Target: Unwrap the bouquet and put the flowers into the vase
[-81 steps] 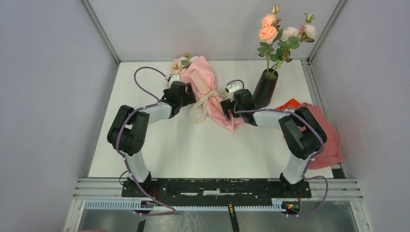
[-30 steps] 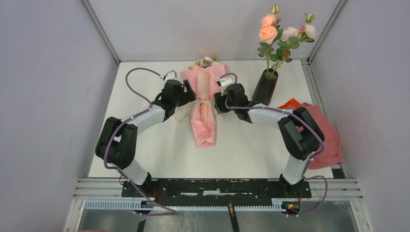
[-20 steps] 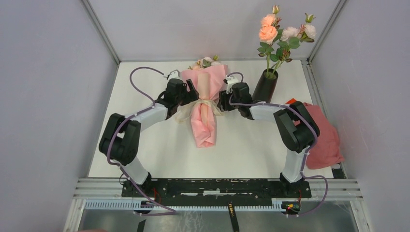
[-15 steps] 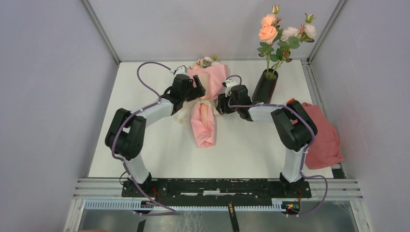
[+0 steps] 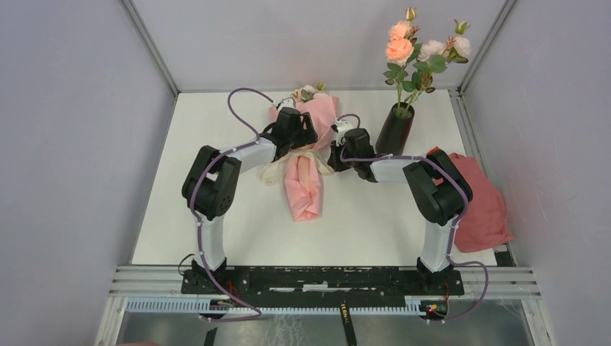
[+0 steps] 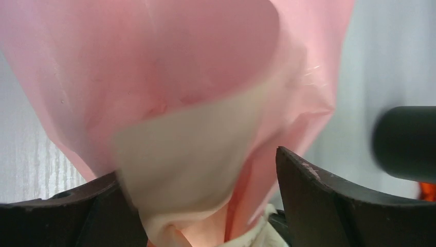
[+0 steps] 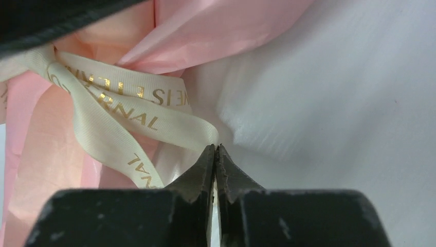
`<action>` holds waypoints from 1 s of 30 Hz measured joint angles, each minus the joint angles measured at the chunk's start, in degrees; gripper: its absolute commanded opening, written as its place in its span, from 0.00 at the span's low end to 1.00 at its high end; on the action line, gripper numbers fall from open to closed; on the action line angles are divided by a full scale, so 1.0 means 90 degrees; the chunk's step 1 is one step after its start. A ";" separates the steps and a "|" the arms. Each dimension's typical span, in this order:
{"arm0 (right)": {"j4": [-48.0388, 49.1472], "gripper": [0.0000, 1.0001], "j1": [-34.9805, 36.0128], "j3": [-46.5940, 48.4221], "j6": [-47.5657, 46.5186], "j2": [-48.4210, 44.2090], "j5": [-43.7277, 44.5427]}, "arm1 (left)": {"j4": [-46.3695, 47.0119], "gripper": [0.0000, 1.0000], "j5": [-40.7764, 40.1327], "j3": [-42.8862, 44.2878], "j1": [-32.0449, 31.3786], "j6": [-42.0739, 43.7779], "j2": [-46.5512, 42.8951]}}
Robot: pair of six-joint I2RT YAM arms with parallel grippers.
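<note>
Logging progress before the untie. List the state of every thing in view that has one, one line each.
bouquet: lying on the table, wrapped.
ribbon bow: tied around the bouquet.
vase: upright, holding long-stemmed roses.
left gripper: open, fingers either side of the wrapping paper.
right gripper: shut, tips at the bow's loop; grip unclear.
pink cloth: crumpled at the table's right side.
</note>
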 measured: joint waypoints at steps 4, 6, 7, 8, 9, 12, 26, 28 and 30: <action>-0.0005 0.00 0.0000 0.0000 0.0010 0.0000 -0.0007 | -0.0073 0.82 -0.0109 0.0000 0.0015 -0.0002 0.0238; 0.0002 0.00 0.0000 -0.0010 0.0010 -0.0002 -0.0002 | -0.0083 0.81 -0.0182 0.0000 0.0015 -0.0002 0.0250; 0.0007 0.00 0.0000 -0.0029 0.0010 -0.0007 0.0005 | -0.0095 0.80 -0.0223 0.0000 0.0015 -0.0002 0.0250; 0.0000 0.00 0.0000 -0.0066 0.0010 -0.0029 0.0015 | -0.0102 0.80 -0.0260 0.0000 0.0015 -0.0002 0.0250; -0.0005 0.00 0.0000 -0.0107 0.0007 -0.0061 0.0024 | -0.0114 0.79 -0.0299 0.0000 0.0015 -0.0002 0.0250; -0.0049 0.00 0.0000 -0.0284 0.0000 -0.0304 0.0117 | -0.0129 0.79 -0.0384 0.0000 0.0024 -0.0007 0.0250; -0.0012 0.00 0.0029 -0.0823 -0.0146 -0.1851 0.0539 | -0.0092 0.78 -0.0396 -0.0090 0.0350 -0.0192 0.0355; -0.0012 0.00 0.0036 -0.0954 -0.0168 -0.1994 0.0576 | -0.0049 0.78 -0.0381 -0.0090 0.0362 -0.0233 0.0410; -0.0039 0.00 0.0044 -0.1073 -0.0177 -0.2132 0.0617 | -0.0017 0.78 -0.0359 -0.0090 0.0379 -0.0245 0.0437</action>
